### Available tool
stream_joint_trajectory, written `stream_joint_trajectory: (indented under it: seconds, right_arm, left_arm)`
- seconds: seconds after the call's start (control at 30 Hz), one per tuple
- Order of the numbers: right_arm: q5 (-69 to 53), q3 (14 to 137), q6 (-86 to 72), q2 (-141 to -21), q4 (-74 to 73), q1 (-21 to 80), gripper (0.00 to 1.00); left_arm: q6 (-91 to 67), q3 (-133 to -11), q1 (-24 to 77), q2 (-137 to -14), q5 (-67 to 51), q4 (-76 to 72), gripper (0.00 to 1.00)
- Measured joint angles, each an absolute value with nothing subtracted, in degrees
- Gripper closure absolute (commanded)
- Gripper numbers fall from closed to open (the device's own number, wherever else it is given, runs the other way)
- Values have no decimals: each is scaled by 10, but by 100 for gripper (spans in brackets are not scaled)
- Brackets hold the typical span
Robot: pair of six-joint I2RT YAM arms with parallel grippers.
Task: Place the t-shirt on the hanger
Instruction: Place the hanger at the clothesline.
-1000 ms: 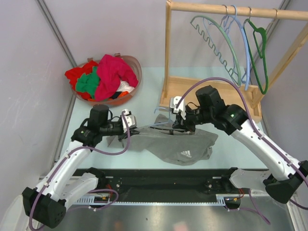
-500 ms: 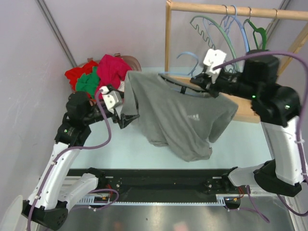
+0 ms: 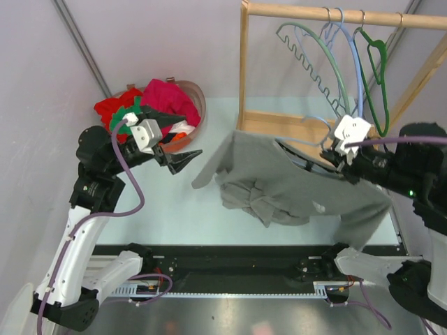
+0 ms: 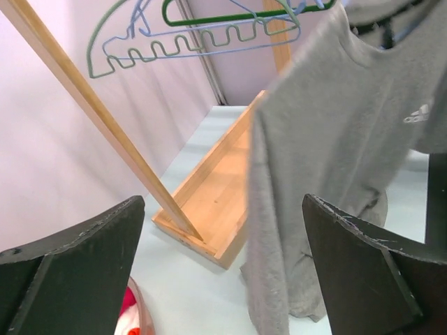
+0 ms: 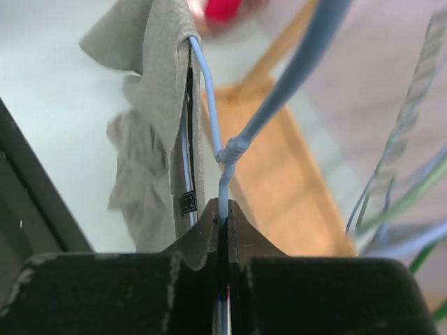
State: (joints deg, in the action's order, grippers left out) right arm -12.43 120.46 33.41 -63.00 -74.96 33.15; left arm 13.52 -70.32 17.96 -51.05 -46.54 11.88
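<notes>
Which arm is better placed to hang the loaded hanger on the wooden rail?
Right. The right gripper is shut on the hanger at its neck, with the t-shirt hanging from it, below the wooden rail. The left gripper is open, holds nothing and sits off to the side.

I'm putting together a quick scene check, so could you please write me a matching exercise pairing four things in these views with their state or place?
Things:
1. t-shirt
2. hanger
3. left gripper
4. basket

States or places:
A. open, holding nothing
B. clamped in the shut right gripper
C. hanging grey from the hanger
D. standing at the far left of the top view

Pairs: 1-C, 2-B, 3-A, 4-D
</notes>
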Motion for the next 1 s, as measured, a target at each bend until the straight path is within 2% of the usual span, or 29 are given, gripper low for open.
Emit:
stream_joint_trajectory:
  seconds: [0.43,0.67,0.8,1.0]
  right_arm:
    - [138,876,255,-347,-791,331,100]
    - [235,745,224,-247,-792,317,100]
    - [240,719,191,-251,-799,260,100]
    - [200,733,124,-359,-788,192,100]
  left_arm:
    - [151,-659,226,-528,-469,119,0]
    - [151,-649,238,-539,-470,105,0]
    - [149,-647,253,-558,-470,95,0]
    - [134,-647,271,-591,-472,82,0]
